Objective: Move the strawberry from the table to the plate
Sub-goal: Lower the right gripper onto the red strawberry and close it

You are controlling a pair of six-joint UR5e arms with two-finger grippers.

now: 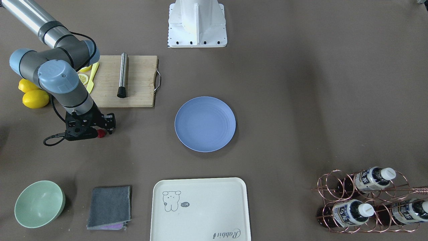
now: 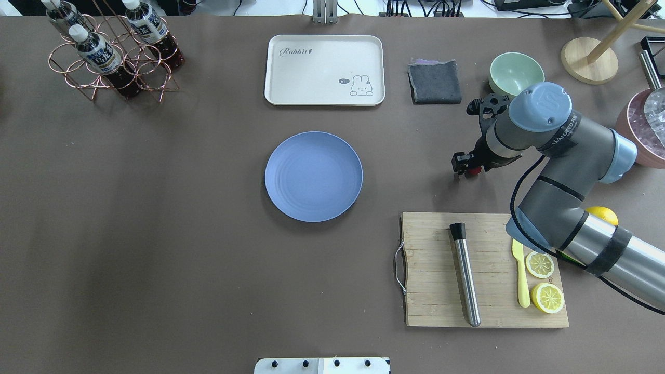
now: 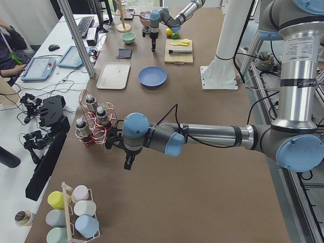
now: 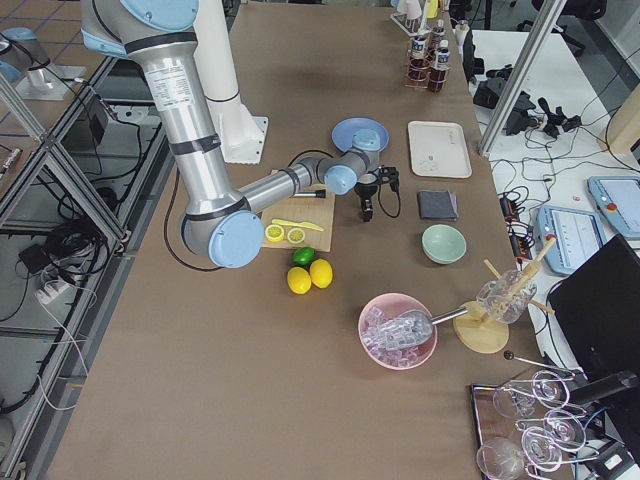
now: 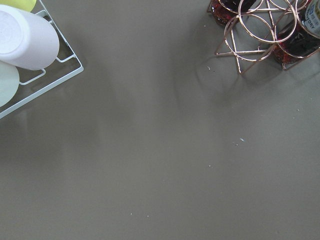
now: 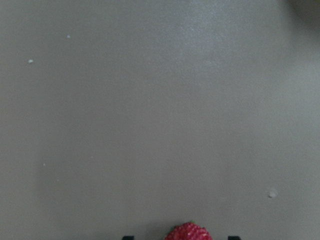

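Note:
The strawberry (image 1: 101, 133) (image 2: 474, 171) is a small red berry on the brown table (image 1: 301, 100), beyond the cutting board. My right gripper (image 1: 103, 132) (image 2: 467, 167) is low over it. In the right wrist view the strawberry (image 6: 188, 232) sits between two black fingertips (image 6: 128, 237) with gaps on both sides, so the gripper is open around it. The blue plate (image 1: 205, 124) (image 2: 313, 176) lies empty at the table's middle. My left gripper (image 3: 127, 163) hangs near the bottle rack, and I cannot tell whether it is open or shut.
A wooden cutting board (image 2: 436, 291) holds a steel muddler (image 2: 465, 275), a yellow knife and lemon halves. Whole lemons (image 1: 35, 98), a mint bowl (image 2: 516, 72), a grey cloth (image 2: 435, 81), a cream tray (image 2: 324, 69) and a copper bottle rack (image 2: 111, 57) ring the plate.

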